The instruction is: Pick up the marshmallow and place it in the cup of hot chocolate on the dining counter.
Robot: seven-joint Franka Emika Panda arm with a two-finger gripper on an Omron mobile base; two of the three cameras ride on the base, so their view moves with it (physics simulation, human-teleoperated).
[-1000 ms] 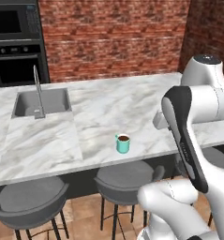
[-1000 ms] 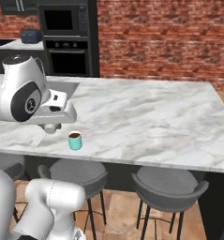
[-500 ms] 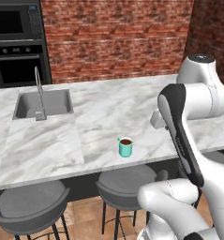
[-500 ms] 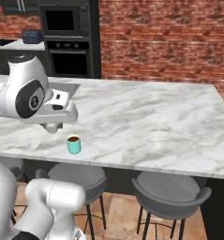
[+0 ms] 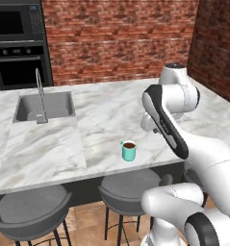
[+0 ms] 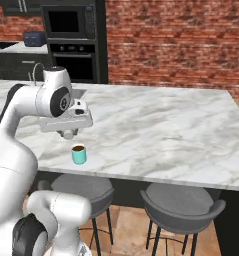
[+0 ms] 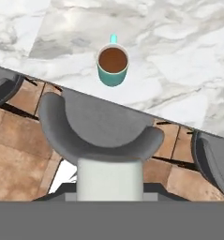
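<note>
The cup of hot chocolate (image 5: 129, 150) is a small teal mug with brown liquid, standing near the front edge of the dining counter (image 5: 49, 149). In the right base view my gripper (image 6: 68, 134) hangs just above the cup of hot chocolate (image 6: 79, 154), a little behind and to its left. In the hand view a white-grey lump, the marshmallow (image 7: 109, 180), fills the space between my shut jaws, and the cup of hot chocolate (image 7: 113, 64) stands further ahead on the dining counter (image 7: 179, 56). In the left base view my own arm hides the hand.
A steel sink (image 5: 44, 106) with a faucet (image 5: 39, 96) is set into the counter's left part. Grey bar stools (image 5: 131, 190) (image 6: 178, 200) (image 7: 99, 131) stand under the front edge. Ovens and a brick wall lie behind.
The arm has swung toward the cup, bringing the gripper closer above it. The cup has stayed in place and the jaws stay shut on the marshmallow.
</note>
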